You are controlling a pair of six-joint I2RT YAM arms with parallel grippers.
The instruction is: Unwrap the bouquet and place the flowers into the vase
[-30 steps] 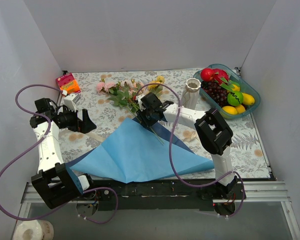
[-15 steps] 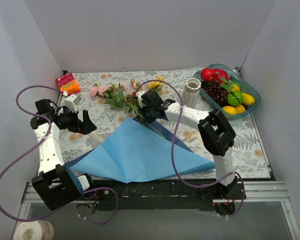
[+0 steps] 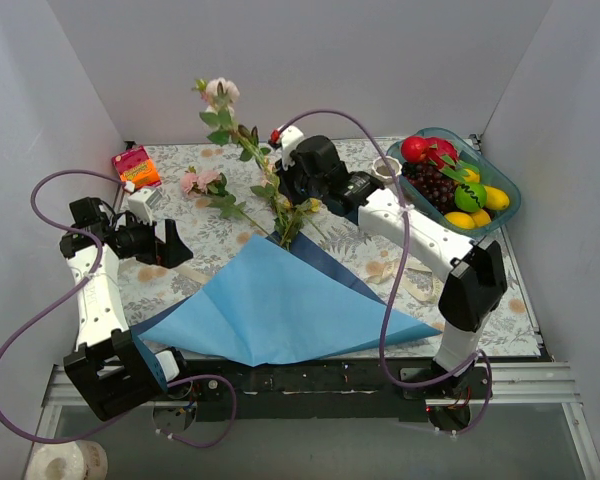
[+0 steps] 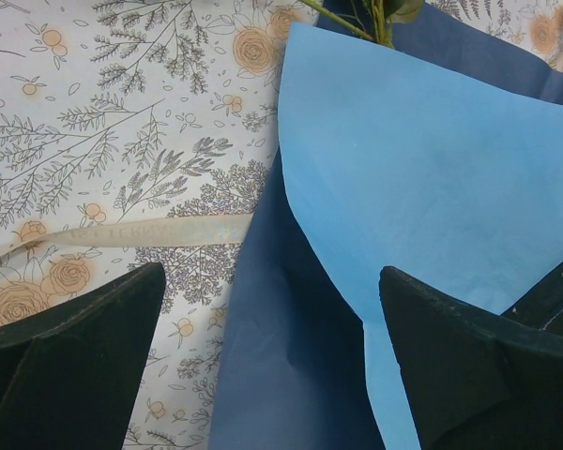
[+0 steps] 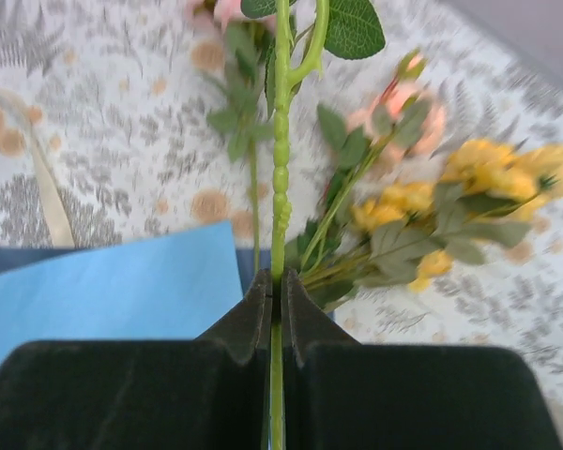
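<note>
One pink rose (image 3: 221, 90) on a long green stem is what I have up off the surface (image 3: 500, 290), its bloom high against the back wall and its lower end down by the top corner of the blue paper (image 3: 280, 310). My right tool (image 5: 276, 286) is clenched on that stem partway along, fingers pinched tight with the stem running straight up between them. The other flowers lie on the surface just beyond that corner: pink blooms (image 3: 200, 182) to the left, and yellow blooms (image 5: 488, 169) that are blurred in my right wrist view. The paper lies opened out flat across the near middle, with a darker blue sheet showing under its edges. The cream ribbon (image 4: 141, 230) lies loose on the cloth to the paper's left, one end reaching the dark sheet. The white vase (image 3: 384, 170) stands upright toward the back right, partly hidden behind my right arm and just beside the teal basket (image 3: 507, 205) of toy fruit. My left tool (image 4: 272, 281) is spread wide and released, gripping nothing, looking down on the ribbon and the paper's left edge. An orange carton (image 3: 137, 166) sits at the back left corner. The surface wears a pale cloth printed with leaves and small orange roses, and plain pale walls (image 3: 280, 60) close it in on three sides. A white paper roll (image 3: 65, 460) sits below the near rail at the left.
</note>
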